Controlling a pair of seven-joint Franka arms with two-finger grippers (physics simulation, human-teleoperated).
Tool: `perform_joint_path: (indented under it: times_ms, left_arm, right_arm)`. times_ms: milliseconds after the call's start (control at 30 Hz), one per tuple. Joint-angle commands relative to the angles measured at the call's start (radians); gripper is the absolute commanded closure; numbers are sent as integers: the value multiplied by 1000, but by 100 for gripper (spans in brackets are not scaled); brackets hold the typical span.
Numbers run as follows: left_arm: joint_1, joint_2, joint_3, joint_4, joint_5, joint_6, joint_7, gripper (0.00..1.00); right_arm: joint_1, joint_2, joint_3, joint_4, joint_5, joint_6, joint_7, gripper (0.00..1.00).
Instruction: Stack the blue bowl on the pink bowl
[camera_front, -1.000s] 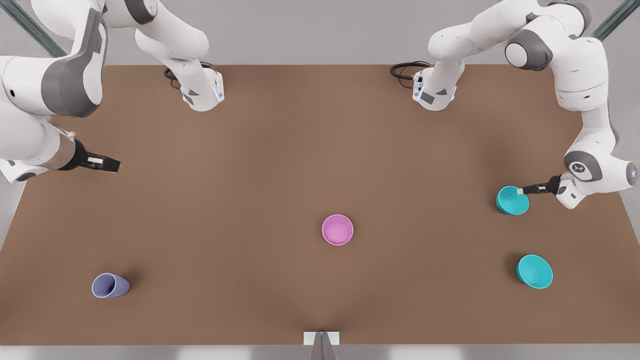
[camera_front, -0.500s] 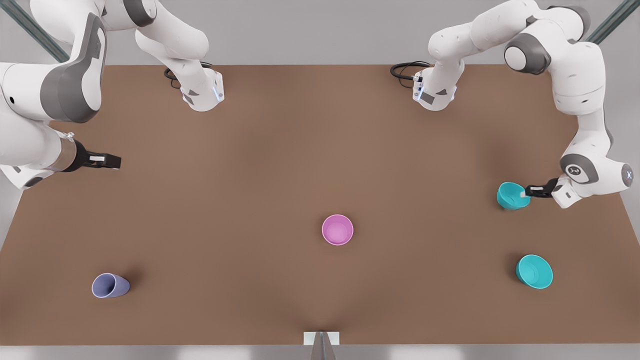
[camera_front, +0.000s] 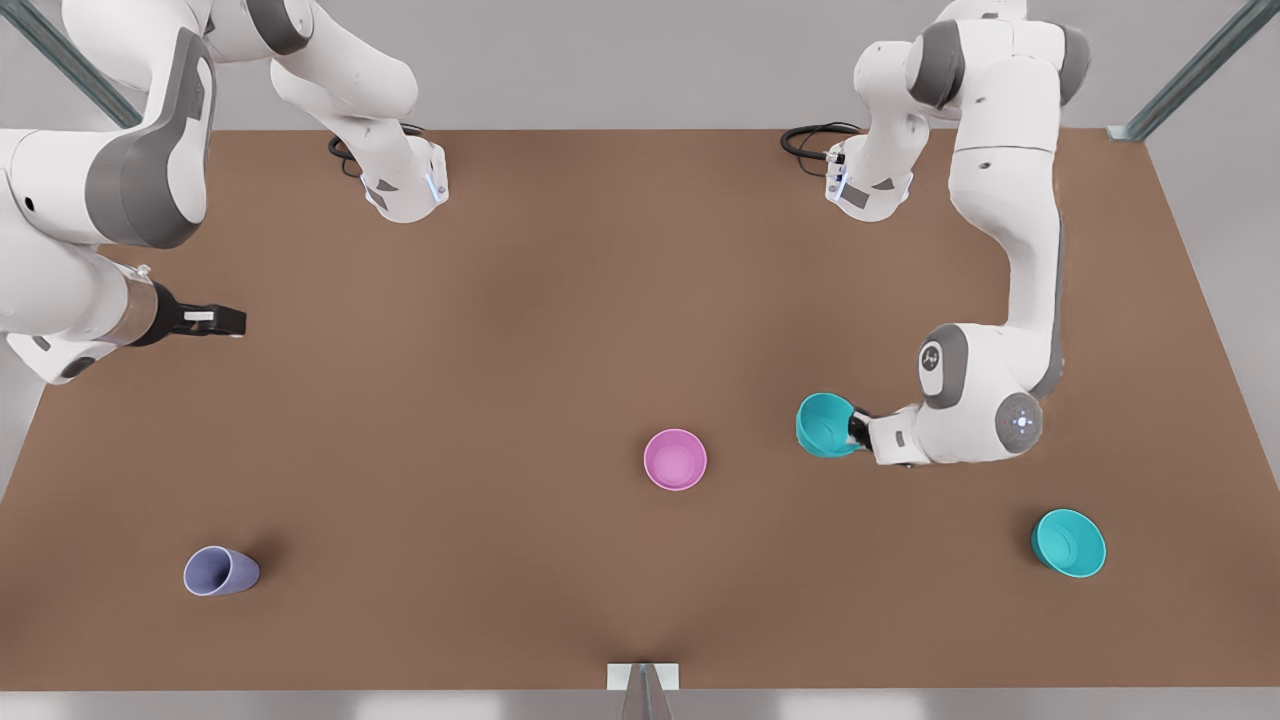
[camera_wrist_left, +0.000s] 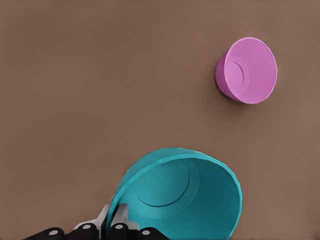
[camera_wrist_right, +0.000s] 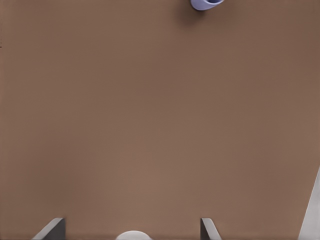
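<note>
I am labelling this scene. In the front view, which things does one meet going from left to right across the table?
right gripper → lavender-blue cup → pink bowl → blue bowl held by the left gripper → second teal bowl

Front view: high, looking down across the brown matte tabletop (camera_front: 560, 330) toward both arm bases. Left wrist view: close behind the smooth teal plastic bowl (camera_wrist_left: 185, 197), sharing the small round pink plastic bowl (camera_wrist_left: 248, 70) with the front view (camera_front: 675, 459). Right wrist view: well above bare tabletop, sharing the lavender-blue cup (camera_wrist_right: 206, 4).
</note>
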Motion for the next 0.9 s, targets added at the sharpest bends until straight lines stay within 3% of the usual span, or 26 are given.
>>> perform_joint_path:
  times_ms: [0, 100, 233, 867]
  left_arm:
    - [-14, 74, -95, 109, 8, -89, -1033, 79]
    - [-142, 106, -95, 161, 56, -82, -1233, 79]
    - [-238, 264, -95, 400, 79, -91, -1489, 79]
    - [-214, 273, -80, 359, 129, 26, -1477, 79]
  right_arm:
    - [0, -1, 0, -1, 1, -1, -42, 0]
    - [-1, -1, 0, -2, 3, -1, -44, 0]
    - [-1, 4, 0, 1, 1, -1, -44, 0]
    - [-3, 11, 0, 1, 1, -1, -45, 0]
